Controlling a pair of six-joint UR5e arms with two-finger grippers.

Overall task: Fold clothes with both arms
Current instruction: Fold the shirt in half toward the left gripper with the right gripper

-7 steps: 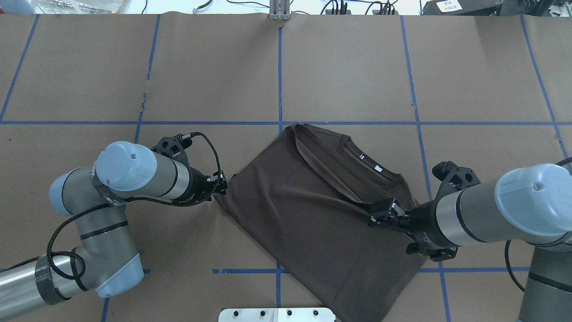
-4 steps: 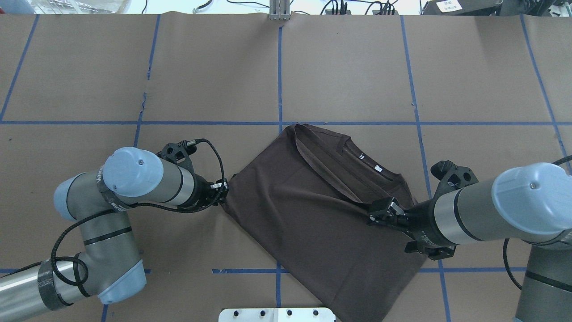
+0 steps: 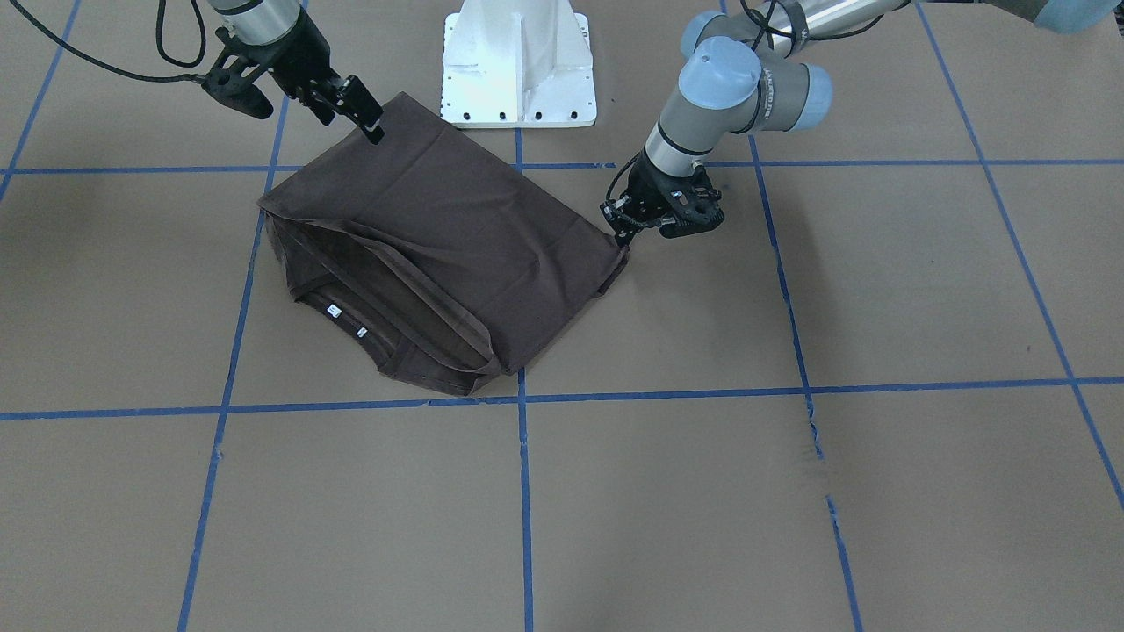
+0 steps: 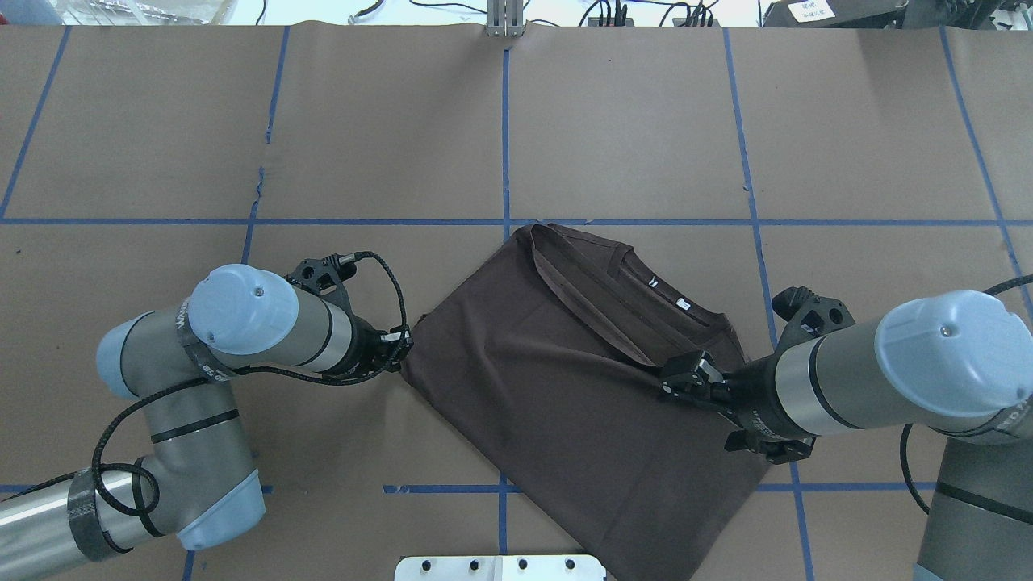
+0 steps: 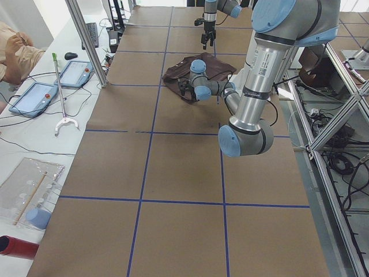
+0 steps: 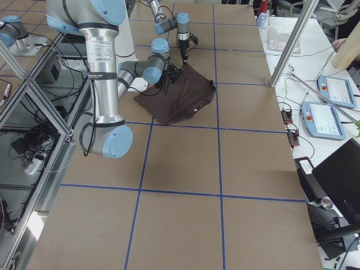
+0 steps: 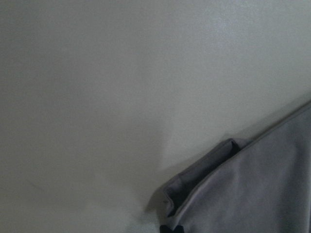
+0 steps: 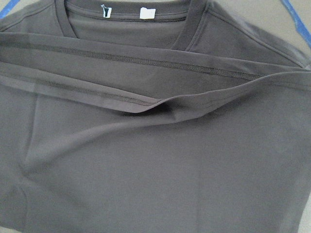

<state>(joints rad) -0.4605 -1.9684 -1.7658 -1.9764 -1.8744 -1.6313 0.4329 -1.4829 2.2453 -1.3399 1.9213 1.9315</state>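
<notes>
The dark brown T-shirt [image 4: 549,387] lies folded on the table, its hem doubled up toward the collar, where the white neck tags [image 8: 146,13] show. My left gripper [image 4: 401,347] is low at the shirt's left corner [image 3: 625,253]. It looks shut on that corner, which fills the lower right of the left wrist view [image 7: 252,194]. A crease runs across the top layer from that corner. My right gripper [image 4: 671,381] hovers above the shirt's right side [image 3: 373,127], open and holding nothing. No fingers show in the right wrist view, only the shirt [image 8: 155,170] below.
The white pedestal base [image 3: 518,66] stands just in front of the shirt. Brown paper [image 4: 646,121] with blue tape lines covers the table and has a small tear [image 4: 260,181]. A person's arm [image 5: 17,52] and tablets [image 5: 34,98] are beside the table's far edge.
The left gripper has come a little back toward me, and the shirt's left corner has shifted slightly right. The right gripper has drifted slightly forward and left.
</notes>
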